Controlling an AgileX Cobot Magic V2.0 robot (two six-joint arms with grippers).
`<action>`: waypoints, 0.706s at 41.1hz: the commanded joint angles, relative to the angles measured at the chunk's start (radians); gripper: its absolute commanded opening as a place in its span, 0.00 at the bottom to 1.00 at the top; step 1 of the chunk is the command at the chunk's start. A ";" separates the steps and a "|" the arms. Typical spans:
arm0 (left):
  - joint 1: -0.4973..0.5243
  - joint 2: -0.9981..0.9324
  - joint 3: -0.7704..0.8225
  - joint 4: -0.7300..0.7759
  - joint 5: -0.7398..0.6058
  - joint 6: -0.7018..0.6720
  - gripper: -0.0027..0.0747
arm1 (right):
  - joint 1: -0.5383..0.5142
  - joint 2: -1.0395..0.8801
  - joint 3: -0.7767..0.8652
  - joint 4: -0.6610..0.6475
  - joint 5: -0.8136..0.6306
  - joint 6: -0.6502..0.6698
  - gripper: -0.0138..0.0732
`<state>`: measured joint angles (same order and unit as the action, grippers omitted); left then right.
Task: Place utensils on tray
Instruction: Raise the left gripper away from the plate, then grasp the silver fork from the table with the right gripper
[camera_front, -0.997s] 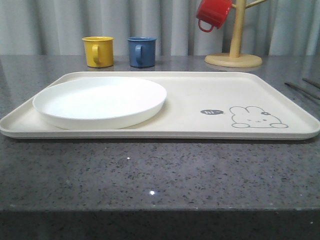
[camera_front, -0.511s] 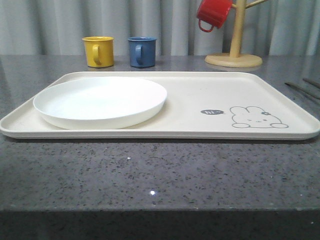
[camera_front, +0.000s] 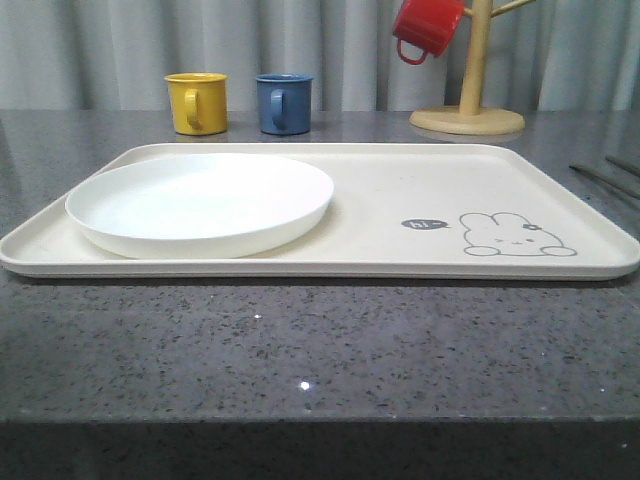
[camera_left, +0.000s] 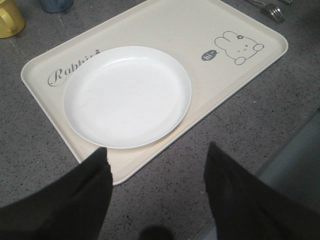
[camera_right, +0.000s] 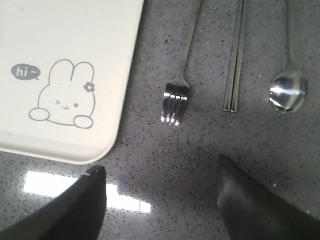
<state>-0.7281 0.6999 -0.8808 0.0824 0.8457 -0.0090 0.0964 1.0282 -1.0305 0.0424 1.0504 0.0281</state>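
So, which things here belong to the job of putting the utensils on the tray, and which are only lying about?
Belong to the job:
- fork, on the countertop beside the tray
- chopsticks, on the countertop
- spoon, on the countertop
- tray

Only lying about:
- white plate, on the tray
- yellow mug
- blue mug
- red mug, hanging on the wooden mug stand

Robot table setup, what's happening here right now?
Nothing is being held yet. The fork, chopsticks and spoon lie side by side on the grey counter, beside the tray at its rabbit-drawing end. The right end effector hovers open above them, nearest the fork. The left end effector hangs open over the tray's other end, near the white plate that sits on the tray. No utensil is on the tray so far.
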 joint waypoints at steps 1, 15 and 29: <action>-0.007 -0.003 -0.026 -0.002 -0.073 -0.011 0.55 | 0.003 0.069 -0.072 -0.004 -0.009 -0.013 0.73; -0.007 -0.003 -0.026 -0.002 -0.073 -0.011 0.55 | -0.016 0.352 -0.173 -0.073 -0.004 0.069 0.69; -0.007 -0.003 -0.026 -0.002 -0.073 -0.011 0.55 | -0.022 0.559 -0.310 -0.063 -0.031 0.093 0.59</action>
<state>-0.7281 0.6999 -0.8808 0.0824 0.8438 -0.0090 0.0793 1.5834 -1.2749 -0.0093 1.0468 0.1086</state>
